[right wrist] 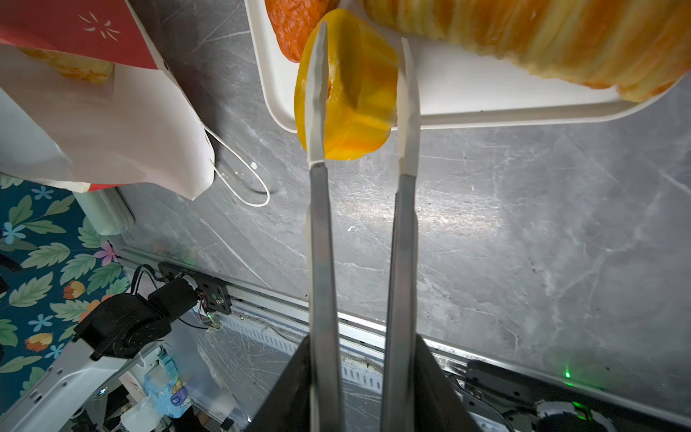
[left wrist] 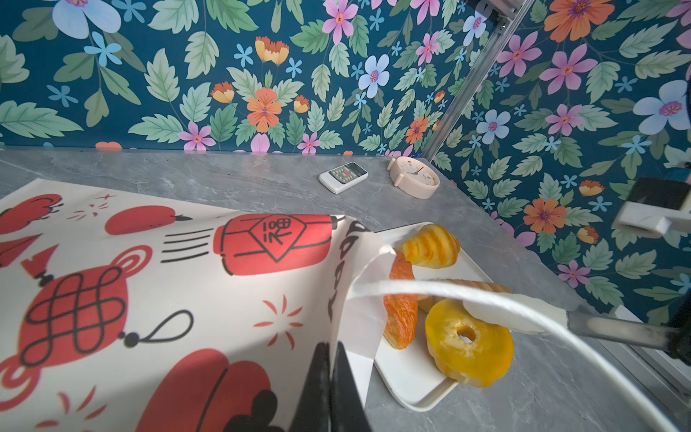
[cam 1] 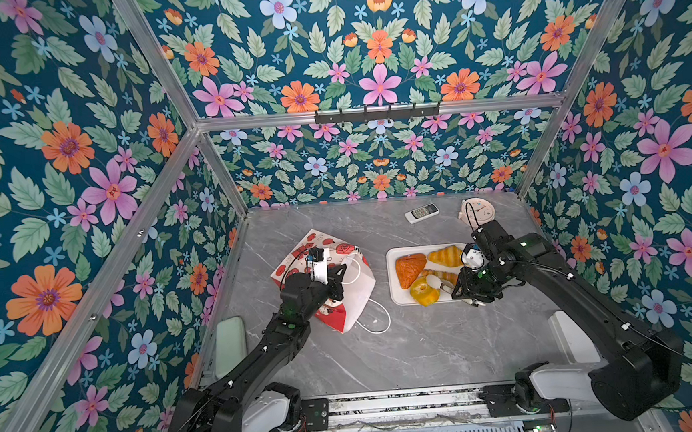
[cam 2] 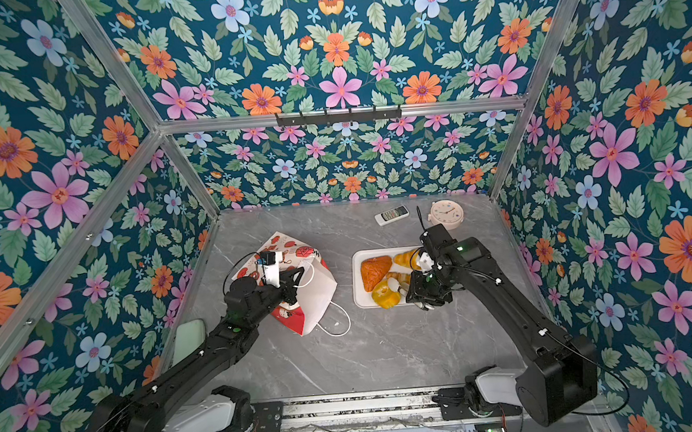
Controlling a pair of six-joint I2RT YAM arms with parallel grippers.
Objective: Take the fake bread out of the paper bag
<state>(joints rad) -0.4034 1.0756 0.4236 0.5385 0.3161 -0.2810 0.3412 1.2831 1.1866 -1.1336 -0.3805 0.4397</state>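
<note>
Golden-yellow and glossy, the ring donut (right wrist: 359, 97) lies tilted at the front edge of the white tray (cam 1: 395, 295), partly over the rim. The tray sits on the grey table (cam 1: 407, 346), right of centre in both top views. Also on the tray: an orange-brown wedge-shaped pastry (cam 1: 410, 269), a striped yellow croissant (cam 1: 445, 256) behind it & a long twisted stick (right wrist: 523, 33) across the middle. R gripper (right wrist: 364, 37) has its fingers partway apart w/ the donut between them. One tip lies over the donut's face, the other at its edge; can't tell whether they press it or just bracket it. The paper bag (cam 1: 358, 291) is slumped on the table just left of the tray, white w/ red lantern & knot prints and a red patch low down. Its mouth end is nearest the tray, w/ one white cord handle (cam 1: 374, 323) looped on the table. L gripper (left wrist: 329, 359) is closed tight, pinching the bag's paper edge by the mouth. In the right wrist view a pale yellow piece of bread (right wrist: 74, 65) shows just inside the bag, mostly covered by paper, shape unclear. The rest of the bag's inside is hidden in every view. The R arm covers the tray's right end in both top views, and the stick runs out of frame in the right wrist view
</note>
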